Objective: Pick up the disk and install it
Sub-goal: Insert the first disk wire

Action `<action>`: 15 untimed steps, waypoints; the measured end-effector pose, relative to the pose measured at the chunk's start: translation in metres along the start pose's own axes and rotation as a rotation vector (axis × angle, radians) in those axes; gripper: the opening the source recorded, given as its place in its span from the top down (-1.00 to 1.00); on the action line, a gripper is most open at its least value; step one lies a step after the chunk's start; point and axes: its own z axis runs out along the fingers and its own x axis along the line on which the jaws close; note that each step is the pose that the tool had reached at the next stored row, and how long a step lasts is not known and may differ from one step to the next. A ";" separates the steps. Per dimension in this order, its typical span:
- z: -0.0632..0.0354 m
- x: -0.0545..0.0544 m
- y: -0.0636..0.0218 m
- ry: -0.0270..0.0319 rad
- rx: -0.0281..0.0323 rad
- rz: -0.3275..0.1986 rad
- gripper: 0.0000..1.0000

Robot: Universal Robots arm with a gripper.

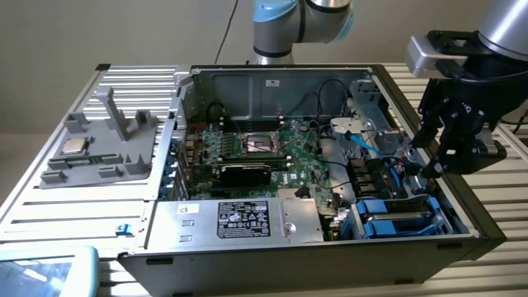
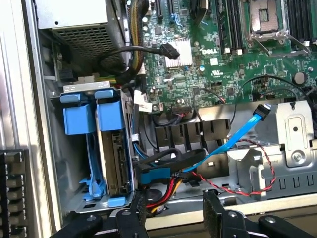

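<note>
the gripper (image 1: pixel 439 162) hangs over the edge of the open computer case (image 1: pixel 297 260), jaws spread wide, nothing between them. the disk (image 2: pixel 115 153) stands in its blue frame in the drive bay, below the jaws and apart from them; to me it looks seated.

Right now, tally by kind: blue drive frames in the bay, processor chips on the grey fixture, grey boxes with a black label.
Blue drive frames: 2
Processor chip: 1
Grey box with black label: 1
Total: 4
</note>
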 end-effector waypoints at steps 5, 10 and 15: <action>0.0018 0.000 0.0008 0.0036 -0.0221 0.033 -0.15; 0.0025 0.000 0.0047 0.0042 -0.0256 0.043 -0.15; 0.0042 -0.001 0.0079 0.0035 -0.0213 0.055 -0.15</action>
